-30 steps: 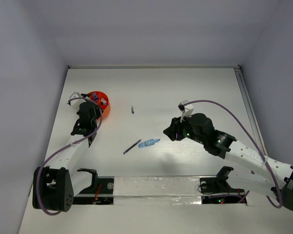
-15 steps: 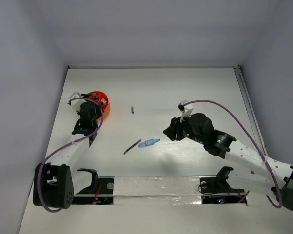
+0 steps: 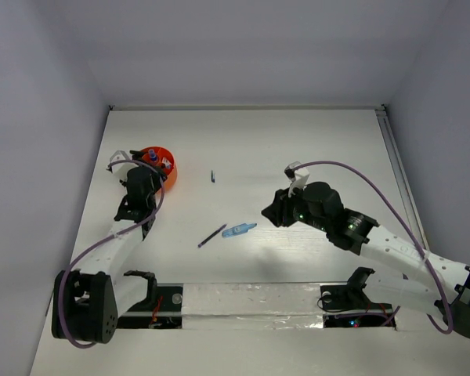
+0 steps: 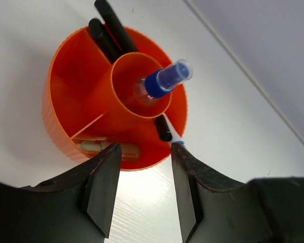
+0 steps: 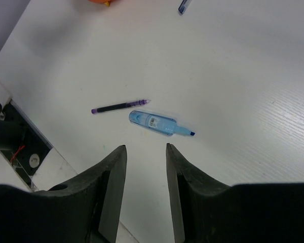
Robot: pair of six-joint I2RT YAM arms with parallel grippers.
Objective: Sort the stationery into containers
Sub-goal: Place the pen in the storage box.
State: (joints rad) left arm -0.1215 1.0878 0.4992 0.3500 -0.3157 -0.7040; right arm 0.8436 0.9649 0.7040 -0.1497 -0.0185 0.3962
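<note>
The orange cup [image 3: 161, 165] with inner dividers stands at the far left. In the left wrist view the cup [image 4: 66, 101] holds black markers [image 4: 111, 30], a blue-capped item [image 4: 168, 78] in its centre tube and a white pen [image 4: 168, 133] leaning at the rim. My left gripper [image 4: 144, 149] hangs open just at the cup's near side, with nothing between its fingers. On the table lie a light blue highlighter [image 5: 154, 123], a purple pen [image 5: 119, 107] and a small blue pen [image 5: 184, 6]. My right gripper [image 5: 146, 147] is open above the table, just short of the highlighter [image 3: 239, 230].
A white taped strip [image 3: 251, 301] and both arm bases run along the near edge. A metal rail [image 3: 395, 164] lines the table's right side, and grey walls close in the back and sides. The small blue pen [image 3: 212, 176] lies alone mid-table.
My left gripper's jaws have spread apart beside the cup, and it has stayed in place. The right arm has barely moved.
</note>
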